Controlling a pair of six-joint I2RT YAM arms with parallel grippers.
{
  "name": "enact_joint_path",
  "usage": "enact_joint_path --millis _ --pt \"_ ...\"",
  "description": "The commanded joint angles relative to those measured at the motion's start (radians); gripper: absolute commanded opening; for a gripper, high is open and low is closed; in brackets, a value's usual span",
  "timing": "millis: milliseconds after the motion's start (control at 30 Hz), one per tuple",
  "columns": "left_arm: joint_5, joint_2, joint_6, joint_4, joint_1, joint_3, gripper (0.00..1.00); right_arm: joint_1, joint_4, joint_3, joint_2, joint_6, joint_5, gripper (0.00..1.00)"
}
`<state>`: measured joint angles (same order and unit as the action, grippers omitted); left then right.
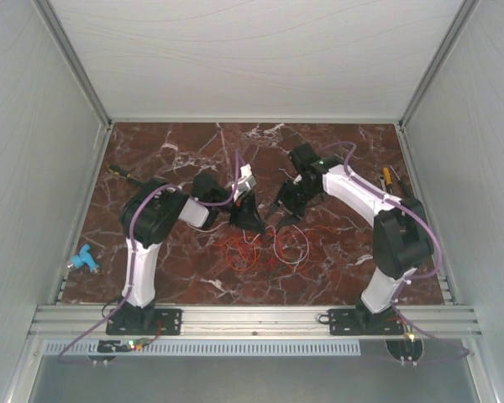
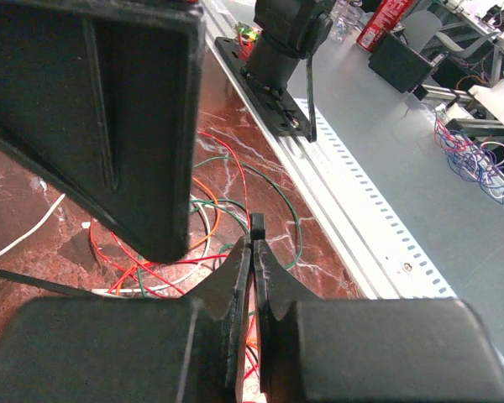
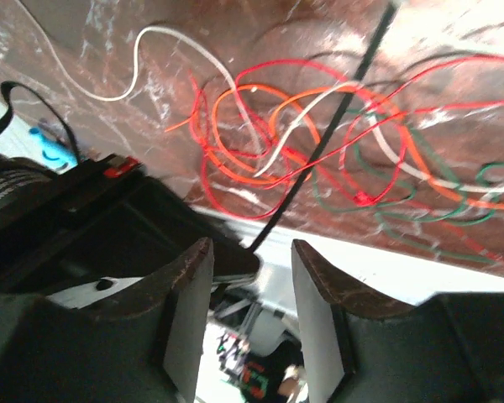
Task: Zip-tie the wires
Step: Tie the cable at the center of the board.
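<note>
Wires [image 1: 260, 248], hair-thin red, orange and white loops, lie on red marbled table [image 1: 160, 159] in top view. Right wrist: right gripper [image 3: 252, 252] fingers spread, empty; thin black plastic zip tie [image 3: 317, 147] slants over wires. Left wrist: left gripper [image 2: 252, 248] pressed together, pinching its end.

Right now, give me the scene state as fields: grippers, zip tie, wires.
left gripper: shut, pinching the zip tie
right gripper: open, empty, close to the zip tie's held end
zip tie: straight, not looped, crossing the wires in the right wrist view
wires: loose unbundled tangle on the table
</note>
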<state>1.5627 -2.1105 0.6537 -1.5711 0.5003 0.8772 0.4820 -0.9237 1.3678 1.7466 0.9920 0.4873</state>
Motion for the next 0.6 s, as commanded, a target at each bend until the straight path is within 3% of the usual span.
enact_joint_path --millis 0,233,400,567 --pt "0.133 -0.024 -0.055 -0.257 0.006 0.026 0.00 -0.050 0.212 -0.166 -0.135 -0.084 -0.137 0.40" --pt "0.108 -0.061 -0.085 -0.257 0.010 0.012 0.00 -0.135 0.526 -0.308 -0.221 -0.148 -0.174 0.37" --pt "0.095 -0.072 -0.097 -0.257 0.007 0.003 0.00 -0.157 0.584 -0.305 -0.162 -0.217 -0.185 0.29" --pt "0.088 -0.080 -0.095 -0.257 0.007 0.004 0.00 -0.180 0.653 -0.346 -0.162 -0.249 -0.261 0.27"
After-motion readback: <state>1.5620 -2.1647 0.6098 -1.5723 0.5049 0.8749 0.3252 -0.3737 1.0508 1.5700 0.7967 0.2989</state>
